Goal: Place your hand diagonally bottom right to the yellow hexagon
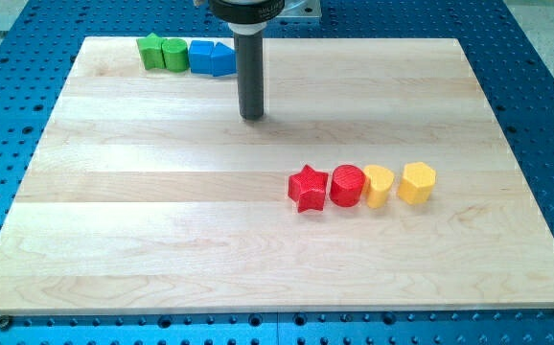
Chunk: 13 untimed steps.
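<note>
The yellow hexagon (417,182) lies right of the board's middle, at the right end of a row of blocks. To its left sit a yellow heart-shaped block (379,185), a red cylinder (347,186) and a red star (308,188), close together. My tip (251,116) rests on the board in the upper middle, well up and to the left of this row, touching no block.
At the view's top left edge of the wooden board (162,240) stand a green star (150,51), a green cylinder (173,55), a blue cube (202,57) and another blue block (223,59) in a row. Blue perforated table surrounds the board.
</note>
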### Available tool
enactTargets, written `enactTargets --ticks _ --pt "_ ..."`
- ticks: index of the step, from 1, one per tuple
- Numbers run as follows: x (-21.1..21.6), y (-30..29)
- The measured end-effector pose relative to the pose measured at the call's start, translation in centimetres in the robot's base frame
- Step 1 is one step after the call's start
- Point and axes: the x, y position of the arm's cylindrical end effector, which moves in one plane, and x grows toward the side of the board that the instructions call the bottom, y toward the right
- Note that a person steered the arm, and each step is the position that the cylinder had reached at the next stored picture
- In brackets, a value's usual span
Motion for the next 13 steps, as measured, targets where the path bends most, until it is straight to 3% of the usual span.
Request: enactTargets --ticks 3,5,8,9,12,13 --pt "1.4 -0.5" --pt "0.4 5.7" --pt "-0.1 4.6" --pt "0.0 9.5" --pt "10.5 33.1" --pt "17.6 32.0"
